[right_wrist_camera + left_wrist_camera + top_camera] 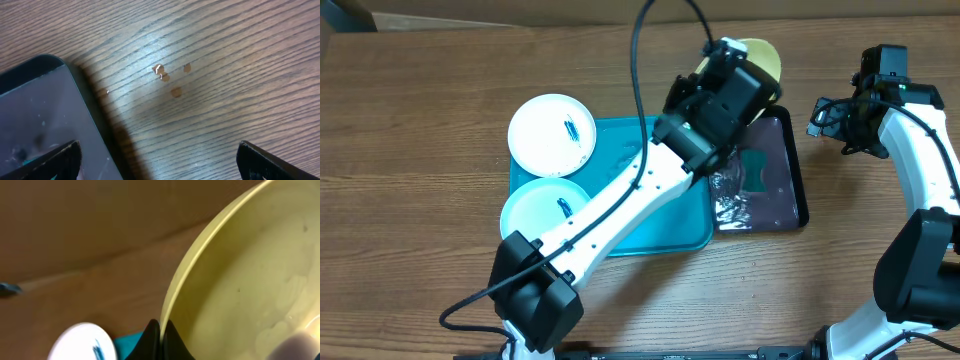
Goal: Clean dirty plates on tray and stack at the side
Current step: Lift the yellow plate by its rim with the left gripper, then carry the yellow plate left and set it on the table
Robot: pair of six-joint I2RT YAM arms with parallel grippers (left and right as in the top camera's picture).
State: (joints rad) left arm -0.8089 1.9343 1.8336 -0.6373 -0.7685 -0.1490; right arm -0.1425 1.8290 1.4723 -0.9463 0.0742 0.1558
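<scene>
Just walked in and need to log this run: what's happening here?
The left claw is pinched on the rim of the yellow-green plate, holding it near the black tray. The white plate and pale blue plate, both smeared blue, sit at the left side of the turquoise tray. The right claw hangs open over the table, holding nothing.

The desk (225,50) is showing matt, grained wood with a few drops of liquid, while the yellow-green plate (250,275) and the turquoise tray (615,140) are looking like smooth plastic with a soft sheen, and the black tray (35,110) is gleaming glossy and faintly scuffed.
</scene>
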